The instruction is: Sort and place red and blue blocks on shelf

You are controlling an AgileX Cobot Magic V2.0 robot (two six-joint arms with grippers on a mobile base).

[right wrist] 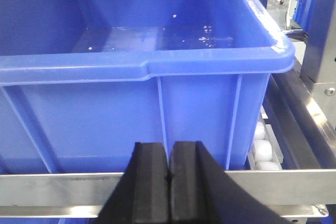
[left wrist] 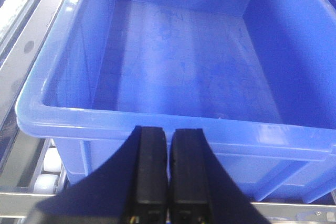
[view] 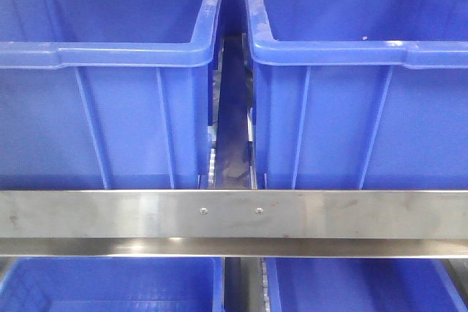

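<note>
Both claws closed before shelf (view: 234, 213)

2 bins (view: 110, 107) (view: 358, 107) sit side by side behind the shelf rail (view: 234, 213).

From my seat the shelf's front rail (view: 234, 213) reads as brushed stainless steel, dully reflective with faint smudges, and the rollers (right wrist: 262, 153) beside it look like smooth white plastic. The blue bins (view: 110, 107) are moulded plastic with a soft sheen, and the floor of one (left wrist: 178, 61) is scuffed and scratched. Both the left gripper (left wrist: 168, 171) and right gripper (right wrist: 169, 182) show matt black pads, apparently rubbery.
</note>
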